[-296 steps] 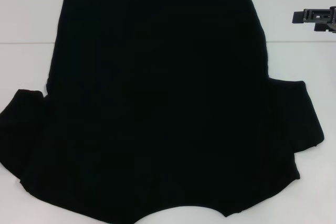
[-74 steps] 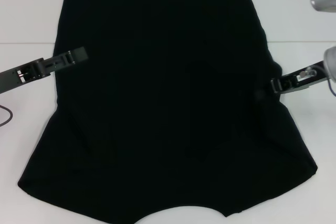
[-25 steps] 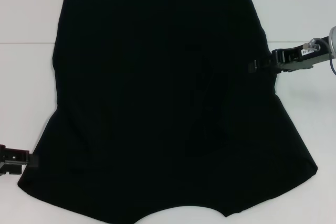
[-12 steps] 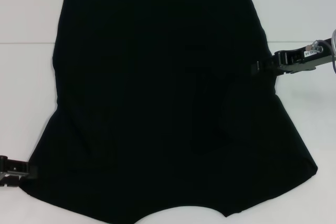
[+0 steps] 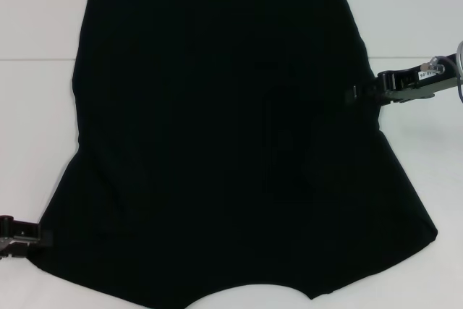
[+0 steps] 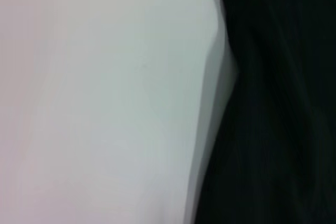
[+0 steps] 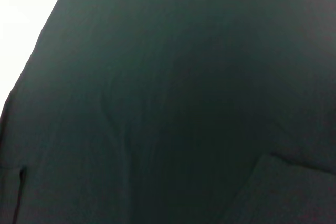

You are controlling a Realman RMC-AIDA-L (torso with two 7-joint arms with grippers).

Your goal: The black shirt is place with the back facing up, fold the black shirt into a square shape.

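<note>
black shirt [image 5: 217, 142]: lying flat on white table [image 5: 36, 106], sleeves folded in.
left gripper [image 5: 36, 238]: sitting at shirt's near-left corner, finger state can't tell.
right gripper [image 5: 362, 93]: above shirt's right edge, finger state can't tell.

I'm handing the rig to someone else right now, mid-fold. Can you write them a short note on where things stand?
Left gripper: low at the black shirt's near left corner, at the cloth edge; grip unconfirmed.
Right gripper: above the shirt's right side edge, partway up; grip unconfirmed.
The shirt lies flat on the white table, plain side up, collar toward the robot.
Done: both sleeves appear tucked in over the body; a folded flap shows right of centre.
Left: fold the body up into a square. No lengthwise or crosswise fold is visible yet. Check both grips before lifting.
</note>
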